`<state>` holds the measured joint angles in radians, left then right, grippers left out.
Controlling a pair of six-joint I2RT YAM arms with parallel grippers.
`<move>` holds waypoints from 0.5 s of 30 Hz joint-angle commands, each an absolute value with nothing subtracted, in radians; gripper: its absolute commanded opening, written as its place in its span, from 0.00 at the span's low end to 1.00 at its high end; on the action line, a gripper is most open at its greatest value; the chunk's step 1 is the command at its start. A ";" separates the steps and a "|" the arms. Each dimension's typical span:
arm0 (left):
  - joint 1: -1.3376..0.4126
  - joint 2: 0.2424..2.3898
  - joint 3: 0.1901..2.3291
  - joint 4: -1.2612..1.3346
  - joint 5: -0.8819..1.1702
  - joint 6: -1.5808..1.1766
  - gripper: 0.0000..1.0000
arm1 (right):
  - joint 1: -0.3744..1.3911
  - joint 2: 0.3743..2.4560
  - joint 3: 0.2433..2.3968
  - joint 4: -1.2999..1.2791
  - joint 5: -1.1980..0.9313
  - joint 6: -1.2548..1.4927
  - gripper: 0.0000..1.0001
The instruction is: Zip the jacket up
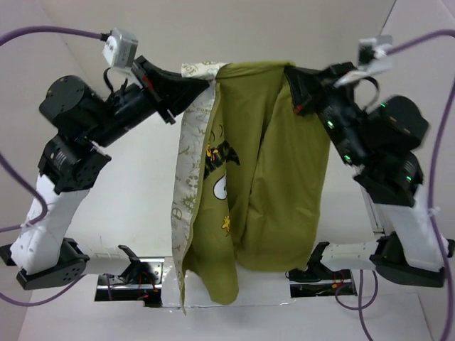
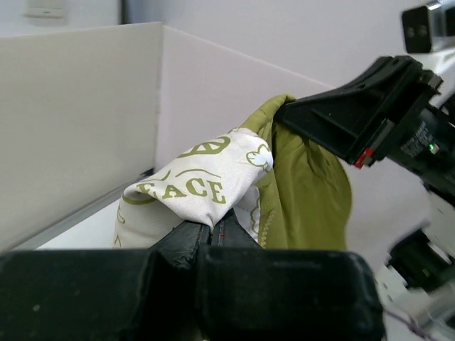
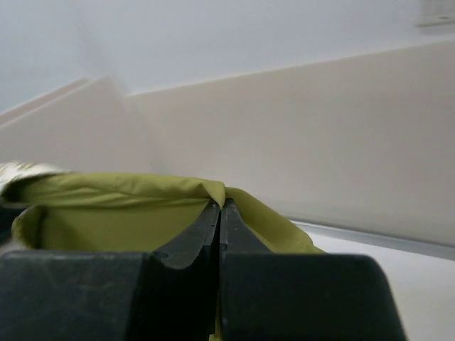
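At the near edge of the counter [image 1: 135, 177] the left arm [image 1: 53, 213] and right arm [image 1: 405, 213] rise from their bases. Between them the lowest fold of the jacket [image 1: 270, 199] hangs down over that edge, about midway between the near corners. The garment is slung in the air between the two claws with its olive-green side turned to the overhead camera. A narrow cream strip printed in olive runs down its left side, and a dark print with yellow and white spots [image 1: 219, 167] sits on the olive cloth just beside that strip. Whether any part touches the counter cannot be told, and the zipper cannot be made out. Farther in, toward the far edge, the left gripper [image 1: 207, 87] is pinched tight on the cream upper corner. In its wrist view the black fingers [image 2: 190, 240] meet with only a slit between them, and cream cloth lettered in olive bulges out just above the tips. Level with it, the right gripper [image 1: 290, 74] is likewise clamped narrow on the olive upper corner, a fold of green cloth caught between its closed fingers [image 3: 195, 234]. Beyond both claws stands the white wall panel [image 1: 298, 25] along the far edge, and purple cables [image 1: 50, 30] loop in from the far corners.
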<state>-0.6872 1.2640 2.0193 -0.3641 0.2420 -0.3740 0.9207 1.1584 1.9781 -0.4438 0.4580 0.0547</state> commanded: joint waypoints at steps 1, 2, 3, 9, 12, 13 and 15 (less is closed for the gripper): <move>-0.650 1.325 2.109 -0.296 -0.041 -0.391 0.00 | 0.775 1.288 2.097 -0.386 0.905 -0.031 0.00; -0.650 1.366 2.135 -0.316 -0.081 -0.396 0.00 | 0.731 1.328 2.118 -0.434 0.882 0.062 0.00; -0.652 1.440 2.140 -0.333 -0.133 -0.405 0.00 | 0.683 1.401 2.135 -0.483 0.849 0.110 0.00; -0.376 1.811 2.190 -0.504 -0.015 -0.604 0.00 | 0.425 1.702 2.071 -0.526 0.661 0.265 0.00; -0.284 2.044 2.295 -0.581 0.102 -0.617 0.15 | 0.373 1.930 2.172 -0.577 0.560 0.270 0.02; -0.267 2.089 2.309 -0.581 0.159 -0.617 0.30 | 0.364 1.987 2.207 -0.590 0.533 0.268 0.11; -0.238 2.202 2.356 -0.590 0.303 -0.618 0.99 | 0.339 2.151 2.341 -0.644 0.485 0.256 0.45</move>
<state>-0.3073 2.1521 2.2829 -0.5102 0.1650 -0.5816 0.4046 2.0136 2.1841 -0.5499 0.4919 0.2604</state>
